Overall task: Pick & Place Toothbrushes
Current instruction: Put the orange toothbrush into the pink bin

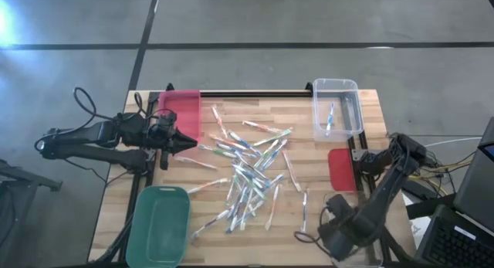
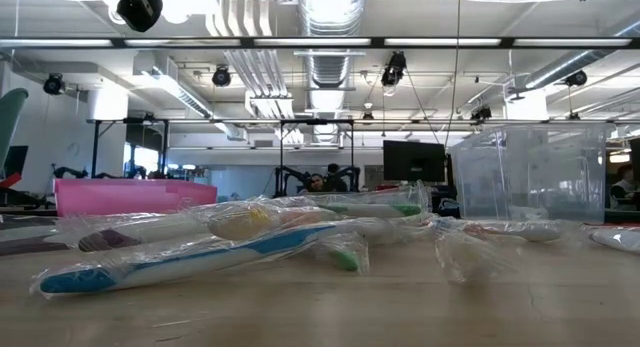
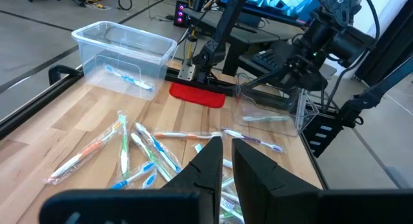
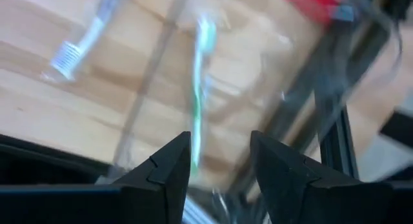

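I am looking down on a wooden tabletop (image 1: pixel 231 117) with most of the sorting still ahead of me. The largest things are four bins: a clear bin (image 1: pixel 336 107) at the far right corner, another at the near right, a pink bin (image 1: pixel 181 112) at the far left, and a green bin (image 1: pixel 159 224) at the near left. Only the clear bins hold anything that I can see, a single blue toothbrush (image 1: pixel 330 117) in the far one and a green one in the near one. The pink and green bins look empty from above. A loose pile of wrapped toothbrushes (image 1: pixel 251 171) covers the middle of the tabletop, roughly two dozen by my judgement, so the job has barely begun. My right claw (image 4: pixel 219 161) hangs at the near right edge, its fingers apart with a wrapped green toothbrush (image 4: pixel 201 88) lying just ahead of them. My left claw (image 3: pixel 223 161) waits beside the pink bin, narrowed almost shut and holding nothing.
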Controlling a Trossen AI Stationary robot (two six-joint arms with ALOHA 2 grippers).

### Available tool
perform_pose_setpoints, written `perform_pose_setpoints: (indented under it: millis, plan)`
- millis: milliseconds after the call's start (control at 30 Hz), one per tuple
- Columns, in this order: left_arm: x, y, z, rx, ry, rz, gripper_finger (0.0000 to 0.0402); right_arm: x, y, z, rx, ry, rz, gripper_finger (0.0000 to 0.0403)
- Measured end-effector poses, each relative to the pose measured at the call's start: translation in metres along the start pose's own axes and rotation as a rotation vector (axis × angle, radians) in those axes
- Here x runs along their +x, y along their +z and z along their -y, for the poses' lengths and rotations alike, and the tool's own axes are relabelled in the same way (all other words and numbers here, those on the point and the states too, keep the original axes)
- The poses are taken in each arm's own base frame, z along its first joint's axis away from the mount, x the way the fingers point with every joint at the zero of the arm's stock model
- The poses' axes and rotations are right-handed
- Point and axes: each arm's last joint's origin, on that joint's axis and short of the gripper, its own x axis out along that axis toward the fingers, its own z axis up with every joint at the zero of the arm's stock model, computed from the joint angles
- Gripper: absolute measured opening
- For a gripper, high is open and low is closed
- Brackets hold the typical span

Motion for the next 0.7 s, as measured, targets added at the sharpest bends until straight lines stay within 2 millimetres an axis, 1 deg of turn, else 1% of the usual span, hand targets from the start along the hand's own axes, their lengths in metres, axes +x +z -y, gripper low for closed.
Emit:
perform_pose_setpoints:
  millis: [200,333,433,567,700]
  plan:
    - [0.000,0.000,0.000,0.000,0.000,0.000,0.0039,-0.004,0.038,-0.012,-0.123,0.020,0.088,0.0161]
    - [0.000,0.000,0.000,0.000,0.000,0.000,0.0039,-0.006,0.067,-0.017,-0.201,-0.001,0.102,0.0149]
    - [0.000,0.000,0.000,0.000,0.000,0.000,0.0039,-0.008,0.087,-0.020,-0.249,-0.006,0.145,0.0137]
    - [0.000,0.000,0.000,0.000,0.001,0.000,0.0039,-0.009,0.112,-0.022,-0.306,-0.025,0.195,0.0122]
    - [0.000,0.000,0.000,0.000,0.001,0.000,0.0039,-0.015,0.136,-0.016,-0.362,-0.061,0.281,0.0110]
